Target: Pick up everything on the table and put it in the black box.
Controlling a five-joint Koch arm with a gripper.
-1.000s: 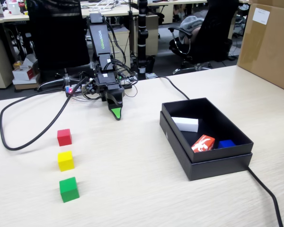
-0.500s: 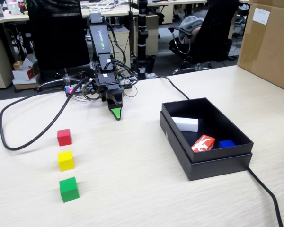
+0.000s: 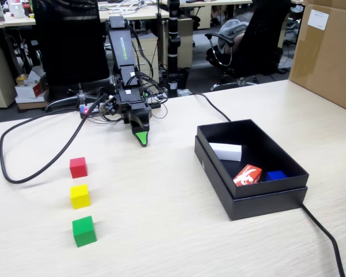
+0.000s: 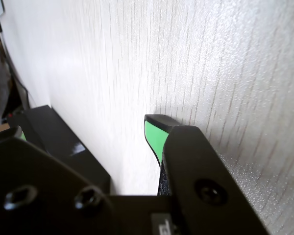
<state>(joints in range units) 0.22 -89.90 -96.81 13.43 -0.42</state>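
claw [image 3: 142,140] rested tip-down on pale wood-grain tabletop [image 3: 161,231] near far edge, empty; could not tell whether open or closed. small red cube [image 3: 78,167], small yellow cube [image 3: 79,196], small green cube [image 3: 84,231] stood in row toward left edge, apart from each other. shallow matte black cardboard box [image 3: 259,202] sat toward right edge, holding white rectangular block [image 3: 226,151] and red-and-white printed packet [image 3: 247,175].

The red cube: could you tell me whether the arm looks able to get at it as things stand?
Probably yes: the red cube sits apart from the yellow cube, with bare table between it and the gripper.
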